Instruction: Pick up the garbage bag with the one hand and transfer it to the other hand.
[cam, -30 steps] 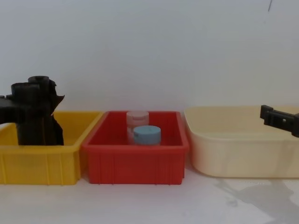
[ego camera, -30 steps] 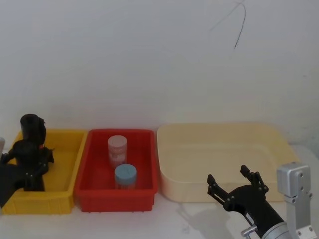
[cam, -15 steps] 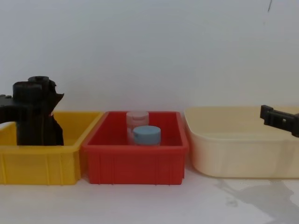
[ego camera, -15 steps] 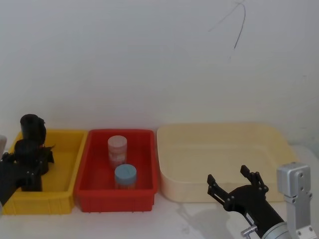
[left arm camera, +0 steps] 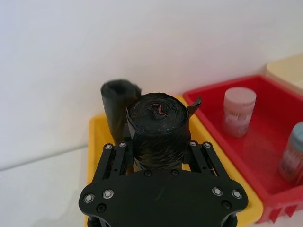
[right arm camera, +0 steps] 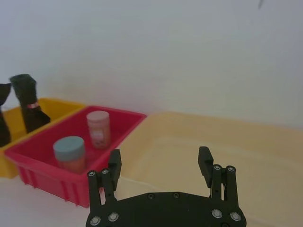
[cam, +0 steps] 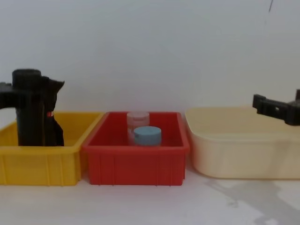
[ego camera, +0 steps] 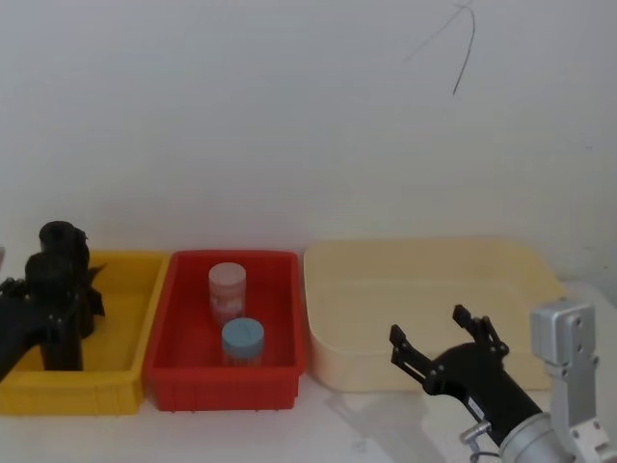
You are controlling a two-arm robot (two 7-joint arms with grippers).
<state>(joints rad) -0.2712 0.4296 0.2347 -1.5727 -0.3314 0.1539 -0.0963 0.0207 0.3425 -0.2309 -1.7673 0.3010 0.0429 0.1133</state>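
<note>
The garbage bag [left arm camera: 156,116], a thick black crinkly roll with a loose flap, stands upright in the yellow bin [ego camera: 130,318]. My left gripper [left arm camera: 157,147] is shut on the bag's sides. From the head view the bag [ego camera: 48,272] and the left gripper [ego camera: 56,303] show at the far left. In the chest view the bag [cam: 28,112] rises above the bin's wall and its base is hidden. My right gripper [ego camera: 429,326] hangs open and holds nothing, in front of the beige tub [ego camera: 424,258]; it also appears as the right gripper [right arm camera: 159,158].
A slimmer black roll [right arm camera: 26,101] with a red mark stands behind the bag in the yellow bin. The red bin [ego camera: 280,378] in the middle holds a pink-lidded jar [ego camera: 227,287] and a blue-lidded jar [ego camera: 242,340]. A white wall rises behind.
The left gripper has lifted the bag a little higher in the yellow bin. The right gripper has risen and shifted slightly left, still open.
</note>
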